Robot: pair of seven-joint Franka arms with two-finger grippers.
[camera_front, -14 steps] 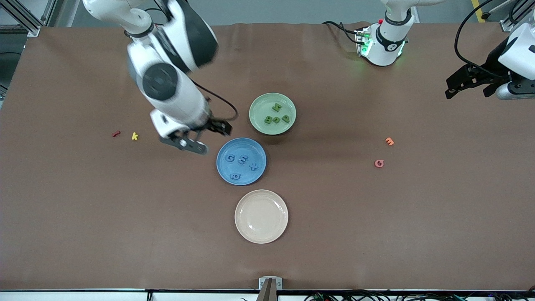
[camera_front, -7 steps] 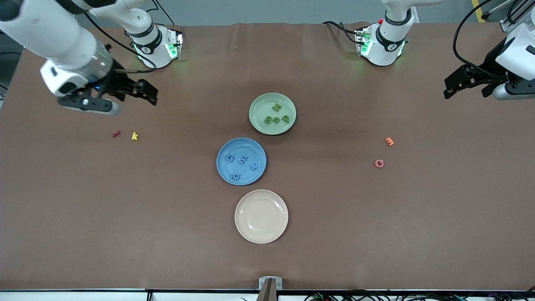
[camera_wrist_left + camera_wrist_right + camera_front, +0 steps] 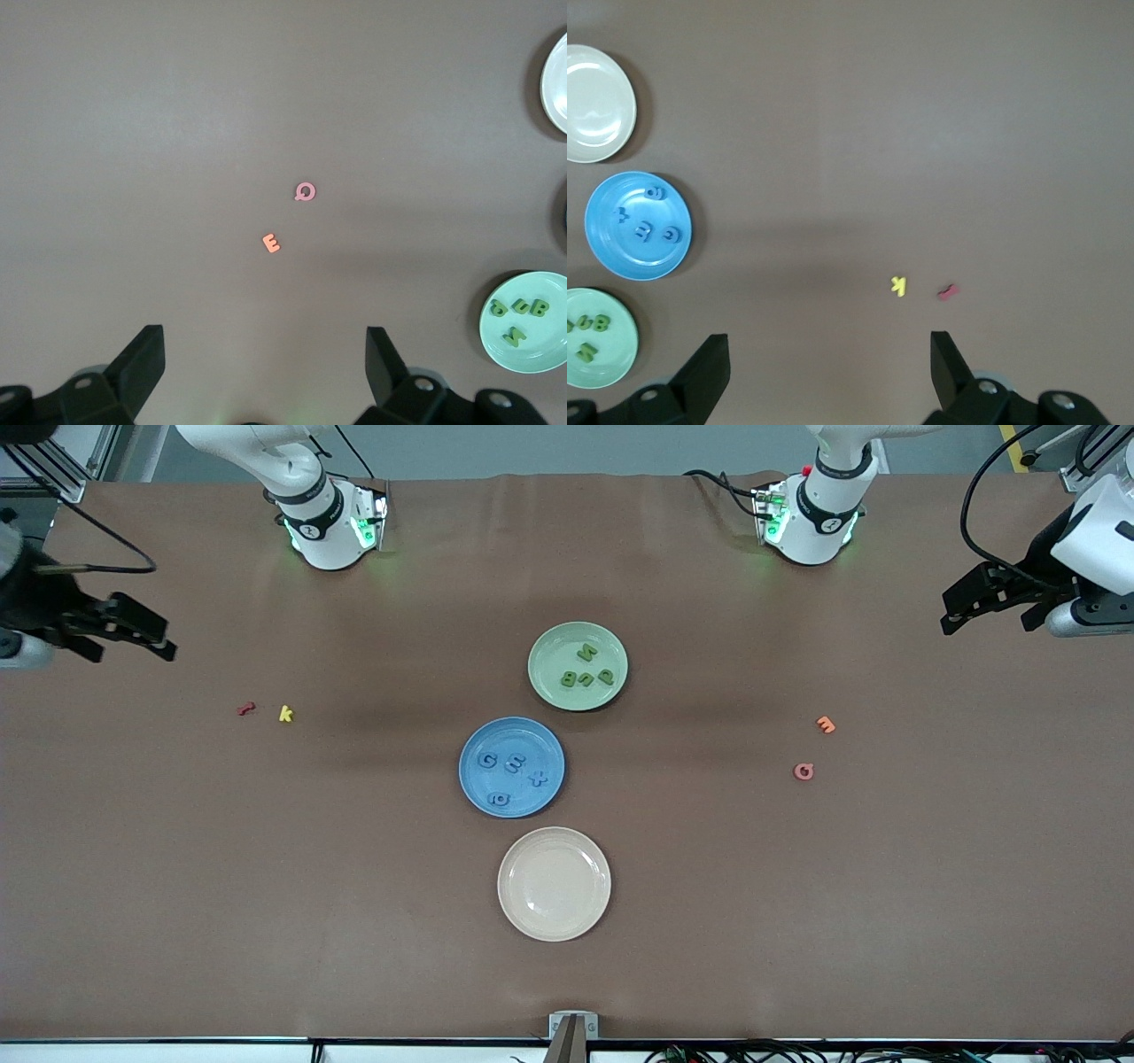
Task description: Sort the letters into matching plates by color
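Over the right arm's end of the table, our right gripper now hangs with its fingers wide and nothing between them; a second ago it was just beside the blue plate, half a second ago it had swung out above the red letter and yellow letter, and now it has gone farther still, almost out of the front view. We see no change in our left gripper, which waits over the left arm's end of the table, jaws spread wide and empty. Nothing on the table has shifted. Four blue letters lie in the blue plate, and four green letters lie in the green plate, which sits just beside the blue one and farther from the front camera. A beige plate, nearer the camera, holds nothing. An orange letter and a pink letter lie near each other toward the left arm's end, well apart from the plates; the left wrist view shows both ahead of the open fingers. From the right wrist view we see the yellow and red letters close together ahead of its fingers, with all three plates at the edge of that picture.
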